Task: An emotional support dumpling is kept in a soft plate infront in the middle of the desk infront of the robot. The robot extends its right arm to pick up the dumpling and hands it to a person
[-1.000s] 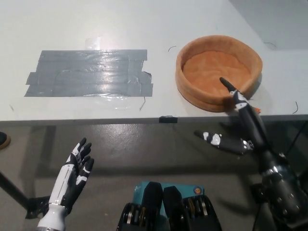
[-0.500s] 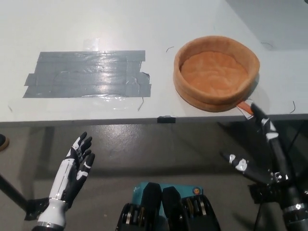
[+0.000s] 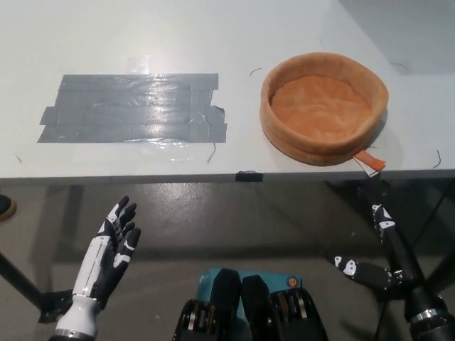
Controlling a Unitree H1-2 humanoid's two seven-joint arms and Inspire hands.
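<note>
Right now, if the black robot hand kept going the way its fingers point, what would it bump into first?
Probably the desk's front edge, just below the orange soft plate. The right robot hand sits lower than the desk, so depth is unclear.

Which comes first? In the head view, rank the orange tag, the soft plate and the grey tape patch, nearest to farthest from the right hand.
Measured from the black right hand, low at the right, below the desk edge:
1. Orange tag, at the plate's near rim.
2. Soft plate, on the desk's right side.
3. Grey tape patch, far left.

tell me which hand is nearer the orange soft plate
Right. The black right hand is open just below the plate, off the desk edge; the white left hand rests open far lower left.
</note>
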